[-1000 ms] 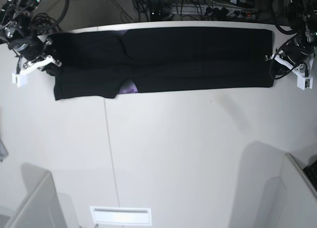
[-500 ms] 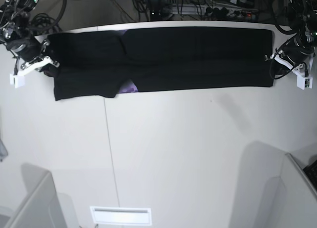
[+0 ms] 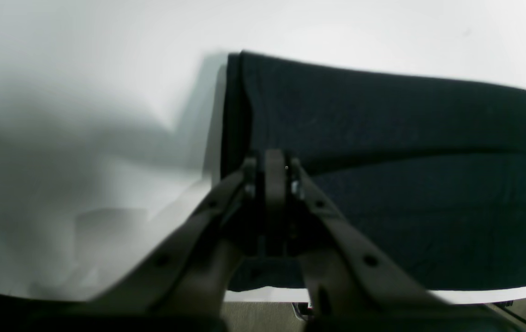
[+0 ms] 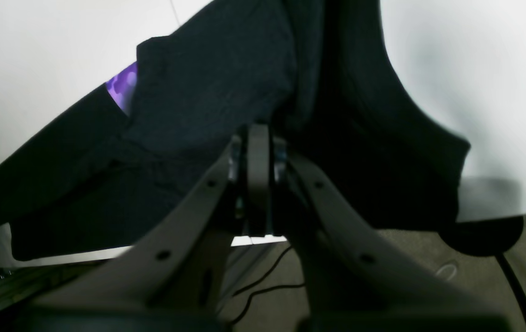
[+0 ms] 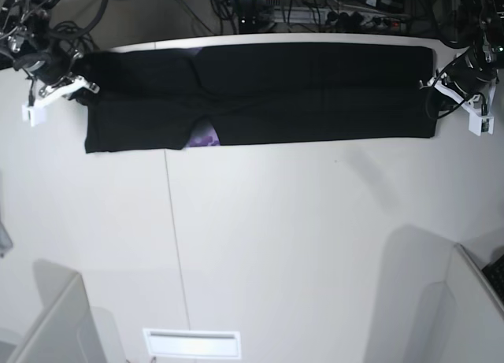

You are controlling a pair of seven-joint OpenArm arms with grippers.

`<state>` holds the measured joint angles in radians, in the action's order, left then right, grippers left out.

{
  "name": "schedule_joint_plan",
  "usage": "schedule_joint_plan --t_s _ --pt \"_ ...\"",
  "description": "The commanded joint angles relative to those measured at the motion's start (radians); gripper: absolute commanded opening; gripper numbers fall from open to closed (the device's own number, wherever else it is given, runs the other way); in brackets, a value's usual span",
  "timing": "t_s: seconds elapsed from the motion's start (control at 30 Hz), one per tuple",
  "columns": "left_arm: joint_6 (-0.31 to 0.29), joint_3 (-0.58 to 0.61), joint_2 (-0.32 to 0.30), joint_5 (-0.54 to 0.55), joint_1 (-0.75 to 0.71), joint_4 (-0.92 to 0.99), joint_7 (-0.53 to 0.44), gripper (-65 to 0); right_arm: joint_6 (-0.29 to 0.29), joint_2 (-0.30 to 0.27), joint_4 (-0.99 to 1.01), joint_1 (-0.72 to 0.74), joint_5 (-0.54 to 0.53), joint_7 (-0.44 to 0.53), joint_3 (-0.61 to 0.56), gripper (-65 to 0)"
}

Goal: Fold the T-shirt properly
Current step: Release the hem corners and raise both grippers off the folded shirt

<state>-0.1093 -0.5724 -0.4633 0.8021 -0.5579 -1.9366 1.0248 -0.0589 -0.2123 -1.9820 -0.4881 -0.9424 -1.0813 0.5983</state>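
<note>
The black T-shirt (image 5: 315, 95) lies folded into a long band along the table's far edge, with a bit of purple print (image 5: 205, 138) showing at its lower hem. My left gripper (image 5: 431, 86) is at the band's right end, its jaws pressed together on the cloth edge (image 3: 406, 161). My right gripper (image 5: 87, 87) is at the band's left end, shut on bunched black cloth (image 4: 198, 92) beside the purple print (image 4: 124, 85). The left gripper (image 3: 274, 170) and the right gripper (image 4: 258, 138) show no gap between their fingers.
The white table (image 5: 276, 245) has a thin seam (image 5: 172, 245) running front to back. A white slotted plate (image 5: 191, 343) sits at the front edge. Grey panels stand at the front left (image 5: 55, 324) and front right (image 5: 472, 300). Cables (image 5: 315, 9) lie behind the table.
Both grippers have shifted slightly toward the table's far edge. The shirt's left end has been drawn along, and its lower hem there sits a little higher.
</note>
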Motion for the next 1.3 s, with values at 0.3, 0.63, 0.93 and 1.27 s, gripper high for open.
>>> schedule_joint_plan --t_s 0.3,0.63,0.93,1.27 --pt "-0.005 -0.007 -0.016 0.007 -0.027 -0.013 -0.018 -65.0 0.003 -0.011 -0.012 -0.007 -0.013 0.01 0.001 -65.0" --pt "-0.005 -0.018 -0.016 0.007 -0.02 -0.016 -0.018 -37.8 -0.008 0.041 -0.015 0.013 0.24 0.106 -0.015 -43.5" --pt "-0.005 -0.048 0.062 0.0 0.074 -0.005 -0.021 -56.1 -0.244 0.034 -0.013 0.039 0.3 0.261 -0.163 -65.0" --pt "-0.005 0.084 0.228 -0.344 0.183 0.065 -0.025 -65.0 -0.267 0.069 0.221 0.253 0.59 0.263 -0.191 -65.0"
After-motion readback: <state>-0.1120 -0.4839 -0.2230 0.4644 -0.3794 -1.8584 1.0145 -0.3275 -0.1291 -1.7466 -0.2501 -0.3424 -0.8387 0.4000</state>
